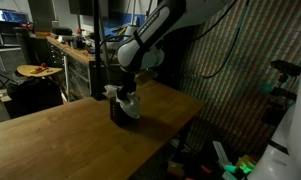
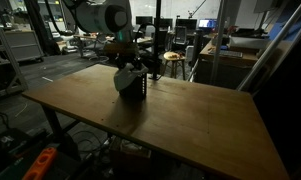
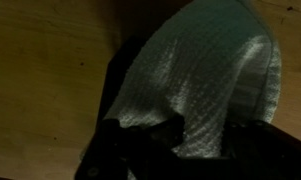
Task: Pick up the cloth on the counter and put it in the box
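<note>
My gripper (image 1: 123, 93) hangs just above the small dark box (image 1: 119, 114), which stands on the light-brown wooden counter (image 1: 70, 140). It is shut on the pale grey-white cloth (image 1: 130, 106), which hangs from the fingers and drapes over the box's top and side. In the other exterior view, the gripper (image 2: 127, 63) holds the cloth (image 2: 124, 78) over the box (image 2: 136, 92). The wrist view is dark. There the cloth (image 3: 205, 80) spreads away from the gripper (image 3: 180, 132) and hides most of the box's inside; a dark box edge (image 3: 114, 85) shows on the left.
A cluttered workbench (image 1: 65, 48) with tools stands behind the counter, beside a stool (image 1: 37, 71). A vertical post (image 1: 96, 50) rises near the counter's far edge. Desks with monitors (image 2: 205, 25) lie beyond the counter (image 2: 190, 120).
</note>
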Available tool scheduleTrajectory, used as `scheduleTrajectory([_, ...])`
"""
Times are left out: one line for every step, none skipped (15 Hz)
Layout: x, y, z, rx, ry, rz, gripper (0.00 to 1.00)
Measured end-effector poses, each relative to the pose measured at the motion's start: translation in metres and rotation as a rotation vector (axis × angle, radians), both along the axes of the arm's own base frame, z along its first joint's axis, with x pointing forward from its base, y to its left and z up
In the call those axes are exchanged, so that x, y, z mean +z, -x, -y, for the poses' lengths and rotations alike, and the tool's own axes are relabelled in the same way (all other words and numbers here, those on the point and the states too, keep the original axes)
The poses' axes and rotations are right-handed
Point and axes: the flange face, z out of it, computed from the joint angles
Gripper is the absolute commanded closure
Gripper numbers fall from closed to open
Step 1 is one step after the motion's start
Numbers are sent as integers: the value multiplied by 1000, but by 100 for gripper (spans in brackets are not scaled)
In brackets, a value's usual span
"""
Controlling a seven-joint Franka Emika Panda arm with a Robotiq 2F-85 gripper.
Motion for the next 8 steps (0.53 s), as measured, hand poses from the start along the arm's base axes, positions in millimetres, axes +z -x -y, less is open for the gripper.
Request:
scheduleTrajectory([0, -2, -3, 3, 0, -9, 99])
scheduleTrajectory([-1, -3, -6, 5, 0, -20, 98])
scheduleTrajectory([-2, -5, -8, 5, 0, -34, 98])
scheduleTrajectory([-3, -7, -8, 1, 0, -49, 97])
scheduleTrajectory([-2, -9, -8, -5, 1, -67, 99])
scheduleTrajectory([-1, -11, -7, -13, 1, -82, 98])
scheduleTrajectory([0, -13, -6, -21, 1, -93, 99])
scheduleTrajectory([1, -15, -5, -31, -1, -103, 97])
